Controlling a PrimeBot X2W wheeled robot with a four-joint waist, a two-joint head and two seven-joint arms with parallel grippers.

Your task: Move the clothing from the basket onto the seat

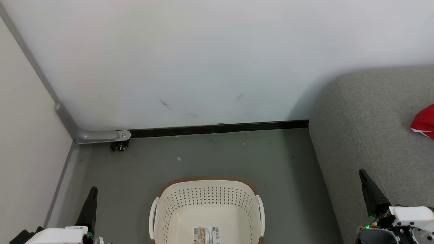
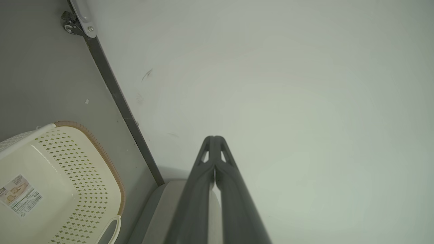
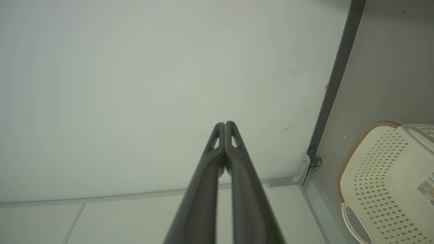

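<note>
On the head view I see the basket (image 1: 206, 200) on the grey floor (image 1: 237, 156), a sticker (image 1: 206, 235) on its bottom, before a scuffed white wall (image 1: 203, 61) with black skirting (image 1: 220, 128). The clothing (image 1: 424, 122), red, lies on the grey seat (image 1: 366, 135) at the right edge.

Left wrist view: my left gripper (image 2: 214, 138) is pressed shut on nothing, facing the wall.

Right wrist view: my right gripper (image 3: 225, 123) likewise, fingers together, gripping nothing.

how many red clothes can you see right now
1: a red garment lying on the seat, at the head view's right edge, cut off by the frame. More may lie beyond that edge. The part of the basket floor in view is bare.
</note>
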